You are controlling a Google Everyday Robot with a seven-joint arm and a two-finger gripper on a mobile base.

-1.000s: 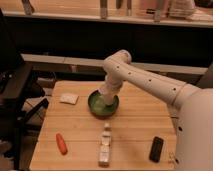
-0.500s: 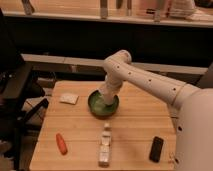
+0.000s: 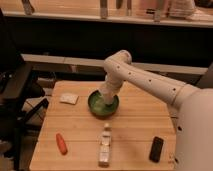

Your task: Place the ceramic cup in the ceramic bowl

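- The bowl (image 3: 113,109) – green, dark-rimmed – stands on a wooden table (image 3: 135,125), nearer its far edge than its near edge
- The gripper (image 3: 103,98) is lowered into the bowl from above, its pale tip over the lighter green inside, near the middle of the dish
- The gripper is closed, but whether it is holding something cannot be told; its tip is one pale blur against the green
- The cup cannot be made out apart from that pale tip, so it cannot be said whether it is in the bowl or in the gripper's hold; no cup stands anywhere else on the table
- The white arm (image 3: 145,80) rises from the bowl to a bent joint above and behind it, then slopes down to the right of the bowl towards the robot's body at the picture's edge
- A flat white packet (image 3: 69,98) lies left of the bowl, apart from it
- A pale bottle (image 3: 105,145) lies on its side in front of the bowl, its length pointing towards the bowl, not touching it
- An orange, carrot-like thing (image 3: 61,143) lies in front of the bowl and to its left, well apart
- A black oblong object (image 3: 156,149) lies in front of the bowl and to its right – near the table's near edge
- A black chair (image 3: 15,95) stands left of the bowl, beyond the table's edge
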